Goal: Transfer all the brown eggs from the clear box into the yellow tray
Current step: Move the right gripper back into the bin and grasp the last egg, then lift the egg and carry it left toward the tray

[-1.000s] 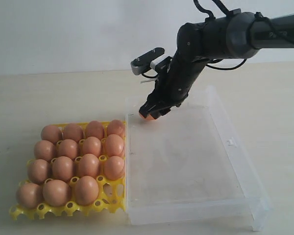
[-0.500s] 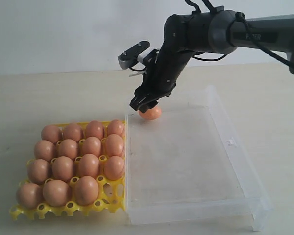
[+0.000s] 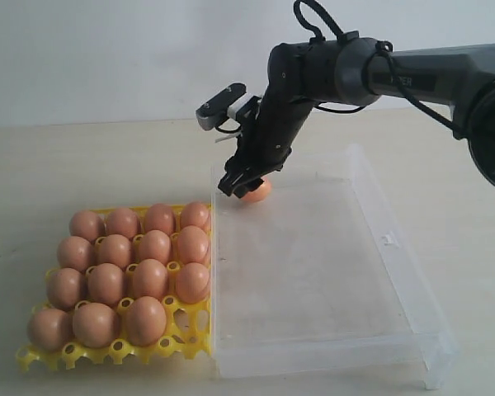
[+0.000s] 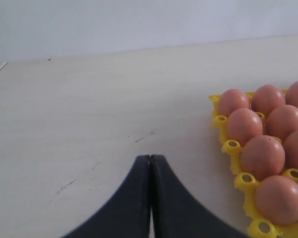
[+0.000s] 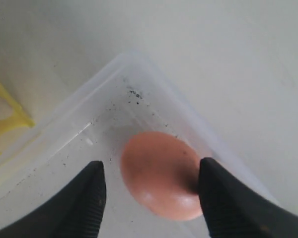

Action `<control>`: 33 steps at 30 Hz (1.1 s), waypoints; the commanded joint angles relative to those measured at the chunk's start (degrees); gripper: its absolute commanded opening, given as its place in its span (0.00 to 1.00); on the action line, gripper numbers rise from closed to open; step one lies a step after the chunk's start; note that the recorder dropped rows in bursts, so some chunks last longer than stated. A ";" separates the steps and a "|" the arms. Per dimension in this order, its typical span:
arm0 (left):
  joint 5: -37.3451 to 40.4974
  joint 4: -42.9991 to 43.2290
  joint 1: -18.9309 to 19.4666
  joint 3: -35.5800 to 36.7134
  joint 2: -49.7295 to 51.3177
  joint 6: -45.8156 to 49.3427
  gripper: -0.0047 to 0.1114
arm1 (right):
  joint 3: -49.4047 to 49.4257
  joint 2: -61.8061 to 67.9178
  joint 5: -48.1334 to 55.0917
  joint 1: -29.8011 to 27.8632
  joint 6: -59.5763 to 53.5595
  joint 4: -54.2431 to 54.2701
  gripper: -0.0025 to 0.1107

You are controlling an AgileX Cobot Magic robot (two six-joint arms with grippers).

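The right hand (image 5: 151, 164) is spread around the lone brown egg (image 5: 161, 176) in a corner of the clear box (image 5: 134, 57). The left hand (image 4: 150, 159) is pressed together near the yellow tray (image 4: 229, 146).

Smooth brown eggs (image 3: 149, 278), clear plastic box (image 3: 313, 272)

Orange-brown eggs (image 3: 107, 280), bright yellow tray (image 3: 33, 356), clear box (image 3: 400, 276), black right gripper (image 3: 238, 186), pale beige table (image 3: 107, 157)
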 commanded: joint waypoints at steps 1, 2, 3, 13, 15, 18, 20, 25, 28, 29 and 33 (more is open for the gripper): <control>-0.05 0.17 0.15 -0.26 0.25 0.13 0.04 | -1.10 1.39 -1.72 0.21 -1.08 -0.37 0.51; -0.05 0.17 0.15 -0.26 0.25 0.13 0.04 | -1.10 1.62 -1.84 0.24 -1.60 -0.37 0.51; -0.05 0.17 0.15 -0.26 0.25 0.13 0.04 | -1.10 1.74 -1.98 0.34 -2.37 -0.37 0.51; -0.05 0.17 0.15 -0.26 0.25 0.13 0.04 | -1.10 2.59 -0.63 1.37 -4.02 -0.37 0.49; -0.05 0.17 0.15 -0.26 0.25 0.13 0.04 | -1.10 2.59 -2.40 1.49 -4.02 -0.47 0.49; -0.05 0.17 0.15 -0.26 0.25 0.13 0.04 | -1.10 2.59 -3.95 1.95 -4.02 -0.59 0.49; -0.05 0.17 0.15 -0.26 0.25 0.13 0.04 | -1.10 2.59 -4.35 2.31 -4.02 -0.46 0.49; -0.05 0.17 0.15 -0.26 0.25 0.13 0.04 | -1.10 2.59 -4.99 2.68 -4.02 -0.35 0.49; -0.05 0.17 0.15 -0.26 0.25 0.13 0.04 | -1.10 2.59 -5.74 2.68 -3.59 -0.35 0.49; -0.05 0.17 0.15 -0.26 0.25 0.13 0.04 | -1.10 2.59 -6.03 2.68 -3.48 -0.35 0.49; -0.05 0.17 0.15 -0.26 0.25 0.13 0.04 | -1.10 2.59 -6.05 2.68 -3.35 -0.35 0.32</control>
